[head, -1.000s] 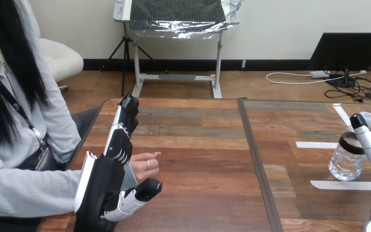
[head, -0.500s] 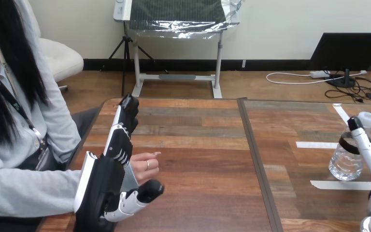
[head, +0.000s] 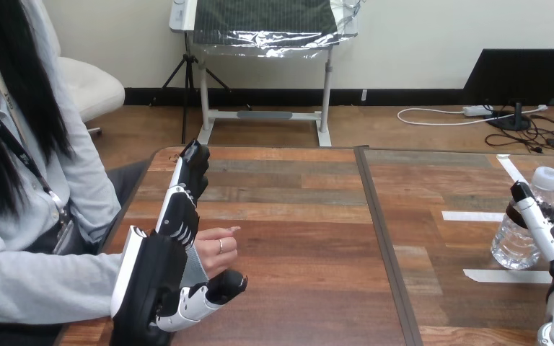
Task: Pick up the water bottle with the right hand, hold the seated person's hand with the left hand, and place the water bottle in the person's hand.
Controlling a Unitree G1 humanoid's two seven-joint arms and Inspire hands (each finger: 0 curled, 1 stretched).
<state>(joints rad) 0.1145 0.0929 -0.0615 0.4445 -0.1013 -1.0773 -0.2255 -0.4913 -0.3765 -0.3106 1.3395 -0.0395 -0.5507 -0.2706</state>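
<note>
A clear water bottle (head: pixel 508 244) with a white cap stands upright on the table at the far right. My right hand (head: pixel 538 228) comes up from the bottom right corner, open; one straight finger lies across the bottle's front right side, and the rest runs off the view's edge. At the left, my left hand (head: pixel 151 277) stands on edge with its fingers pointing forward and slightly up, open. The person's hand (head: pixel 216 250) rests loosely curled against its palm side. My thumb (head: pixel 213 292) reaches out just under that hand without closing on it.
White tape strips (head: pixel 506 275) lie on the table round the bottle. A dark seam (head: pixel 382 231) splits the table top into a left and a right half. The person sits at the left edge.
My right hand has shifted left and down, so the bottle's cap now shows above the finger. The left thumb is about where it was.
</note>
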